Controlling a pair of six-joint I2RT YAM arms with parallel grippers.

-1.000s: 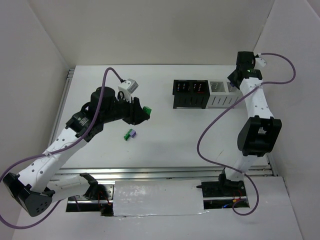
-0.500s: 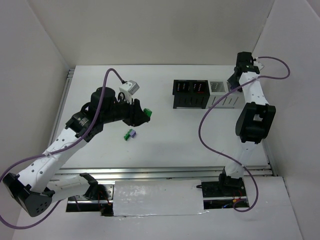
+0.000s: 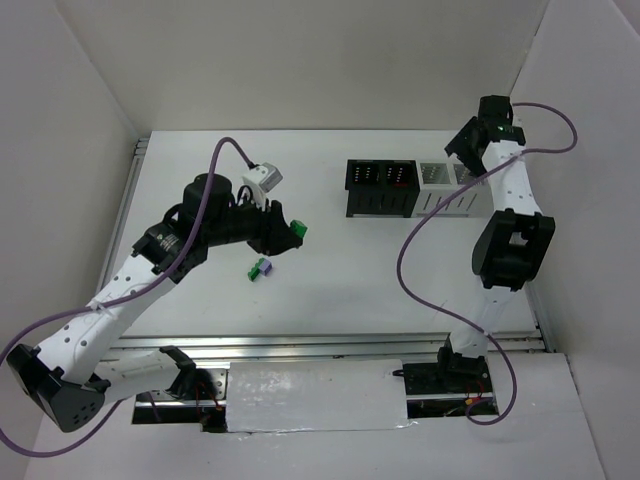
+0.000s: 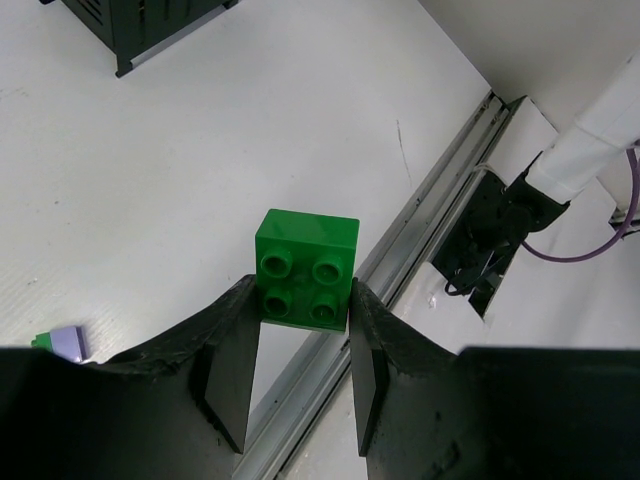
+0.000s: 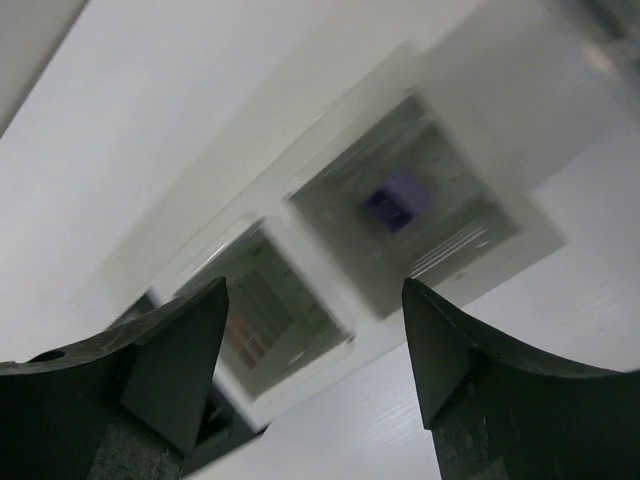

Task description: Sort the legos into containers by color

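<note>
Above the worktop [image 3: 330,270], the left tool [image 4: 300,292] clenched the green lego [image 4: 305,265]; the right tool [image 5: 312,290] hung released over the containers [image 3: 410,188], a purple lego [image 5: 397,198] lying inside one white bin [image 5: 470,262]

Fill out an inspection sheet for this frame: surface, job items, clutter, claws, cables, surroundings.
Surface: white table, bare but for two bricks and the containers.
Job's things: green lego held; purple-and-green pair lying on table; containers, two black, two white; purple brick inside one white bin.
Clutter: nothing seen.
Claws: left claw shut on green lego; right claw open, empty, above white bins.
Cables: purple cables loop off both arms; right one crosses the white bins in top view.
Surroundings: white walls; metal rail at near edge.
</note>
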